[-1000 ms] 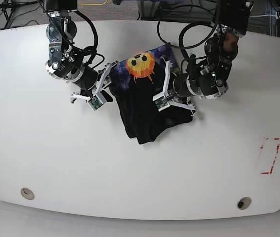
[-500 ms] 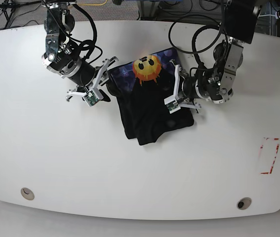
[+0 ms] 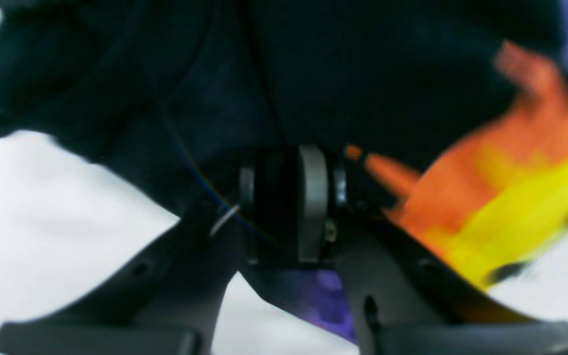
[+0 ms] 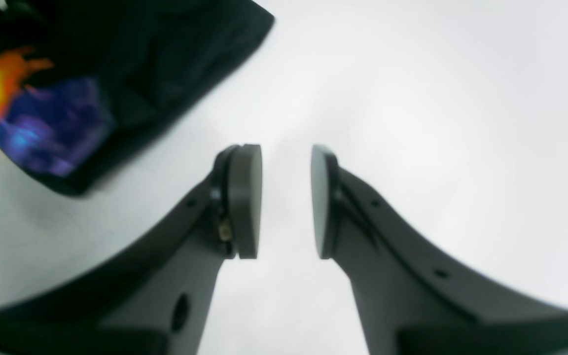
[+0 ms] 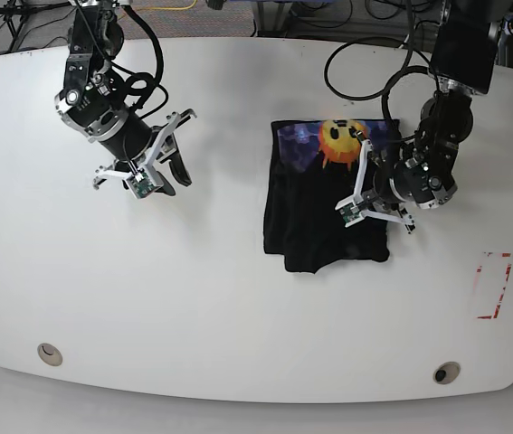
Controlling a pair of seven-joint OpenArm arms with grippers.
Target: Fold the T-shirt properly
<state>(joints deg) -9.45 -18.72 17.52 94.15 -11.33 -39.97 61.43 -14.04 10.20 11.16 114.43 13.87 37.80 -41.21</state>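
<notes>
the left gripper [image 3: 289, 207] is pinched on the t-shirt [image 5: 324, 203] at its 3 o'clock edge, long axis running 12 to 6. the right gripper [image 4: 284, 202] sits part open and empty, well off toward 9 o'clock, so the left arm's nearer.

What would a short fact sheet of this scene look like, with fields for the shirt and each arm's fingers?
garment: black T-shirt, folded into a compact bundle, sun graphic on top
surface: white table
left fingers: closed on T-shirt fabric
right fingers: apart, nothing between them, over bare table beside the shirt
</notes>
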